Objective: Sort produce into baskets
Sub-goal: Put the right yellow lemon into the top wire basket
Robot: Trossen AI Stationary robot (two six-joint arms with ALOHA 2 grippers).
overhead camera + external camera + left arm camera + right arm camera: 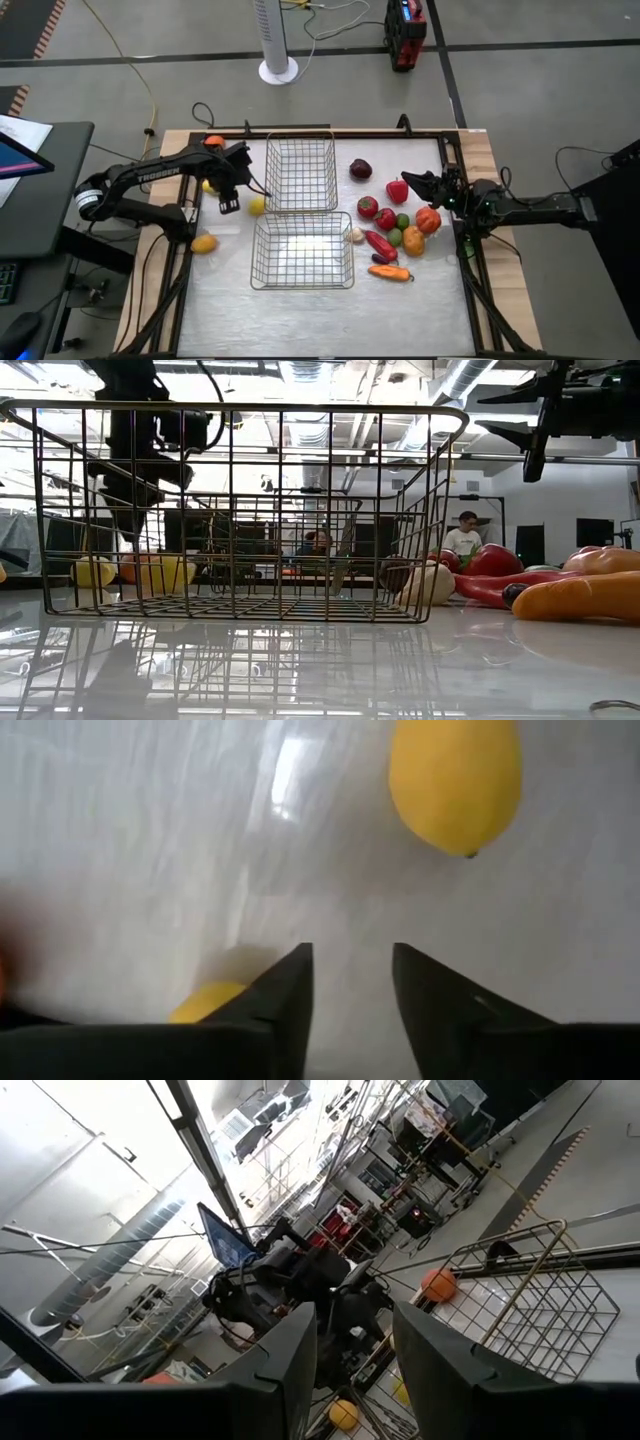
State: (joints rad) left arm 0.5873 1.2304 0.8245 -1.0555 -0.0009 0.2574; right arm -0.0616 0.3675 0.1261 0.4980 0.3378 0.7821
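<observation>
You have two wire baskets (301,175) in the middle of the table, both empty. Most produce (395,228) lies to their right, some to their left. Your left gripper (350,982) hangs part open, holding nothing, near a lemon (456,780). It looks smooth, hard and light; grab across its fat middle. Your right gripper (412,181) waits, part open, empty.

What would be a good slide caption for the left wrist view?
Left tool, fingers open and empty, above the white table near a yellow lemon.
</observation>
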